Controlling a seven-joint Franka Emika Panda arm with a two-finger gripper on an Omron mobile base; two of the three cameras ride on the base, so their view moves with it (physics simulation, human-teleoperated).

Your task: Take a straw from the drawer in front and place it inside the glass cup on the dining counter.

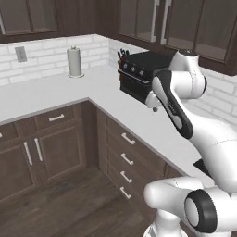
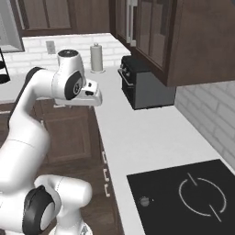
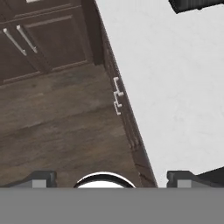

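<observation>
While the gripper hangs high above the wooden floor with its jaws spread wide and nothing between them, the task looks barely begun. Below and just ahead of the gripper runs a stack of closed drawers with small white bar handles, set under the edge of the white table that lies off to the gripper's side. Which of these fronts is the drawer meant for the task I cannot tell; all appear shut. Farther along that table sit a black toaster oven and a paper towel roll, well apart from the gripper. By my judgement everything is left: reach a handle, pull the drawer open, pick out the straw, then carry it to the cup.
</observation>
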